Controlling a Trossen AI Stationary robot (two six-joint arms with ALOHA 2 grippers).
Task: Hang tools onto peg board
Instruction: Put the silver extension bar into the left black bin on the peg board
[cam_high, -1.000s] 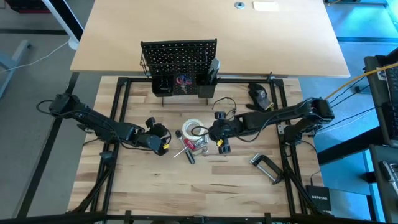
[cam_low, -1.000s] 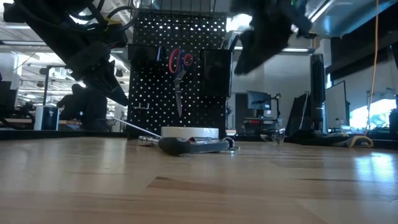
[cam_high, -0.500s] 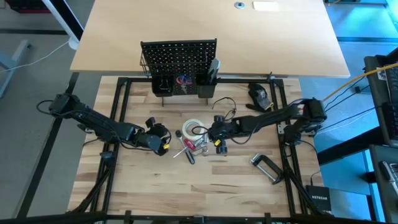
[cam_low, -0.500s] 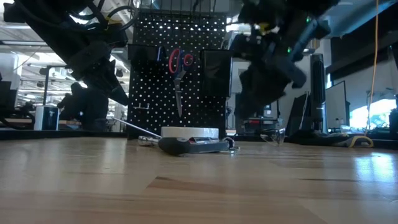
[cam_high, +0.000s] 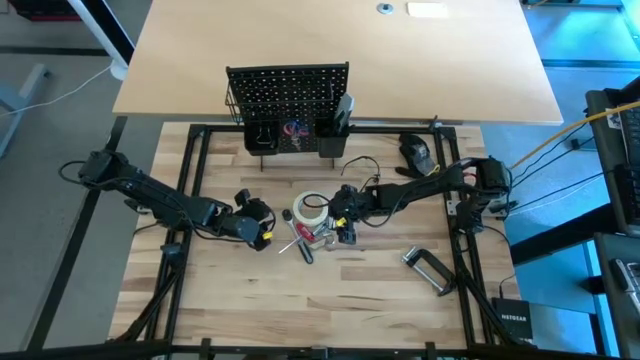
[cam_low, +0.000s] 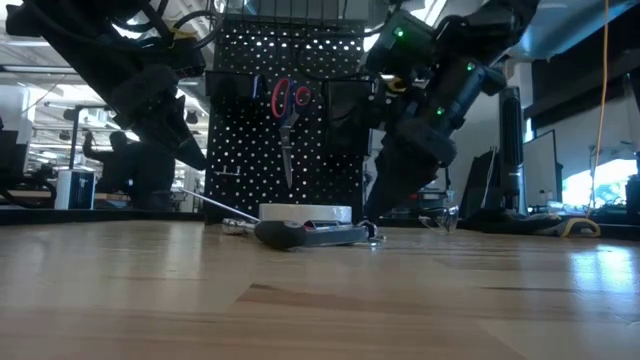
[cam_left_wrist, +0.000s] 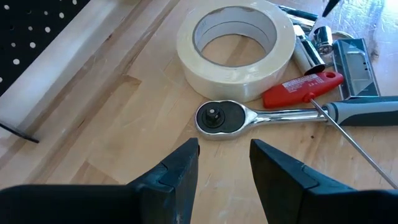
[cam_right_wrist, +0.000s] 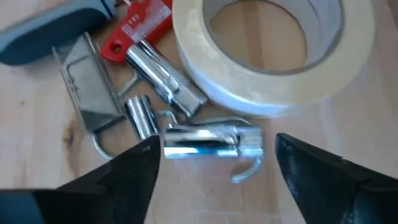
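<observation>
The tools lie in a heap at mid-table: a white tape roll (cam_high: 310, 209), a grey-handled ratchet (cam_left_wrist: 273, 114), a red-handled screwdriver (cam_left_wrist: 302, 88) and small chromed pieces (cam_right_wrist: 208, 140). Red-handled scissors (cam_low: 288, 104) hang on the upright black peg board (cam_high: 288, 93). A black C-clamp (cam_high: 429, 270) lies near the right. My right gripper (cam_right_wrist: 214, 180) hangs low over the heap, open wide, with a finger on either side of the chromed pieces. My left gripper (cam_left_wrist: 224, 165) waits left of the heap, open, pointing at the ratchet's head.
A bulky black device (cam_high: 416, 152) lies at the far right, with black cables running from it. The black frame rails (cam_high: 195, 190) run along the work area's left and right. Bare wood lies toward the near edge (cam_high: 320, 310).
My right gripper has come down from above and gone a little toward the table's left, onto the tool heap beside the tape roll, tipping its fingers further downward. The tools have stayed where they were.
</observation>
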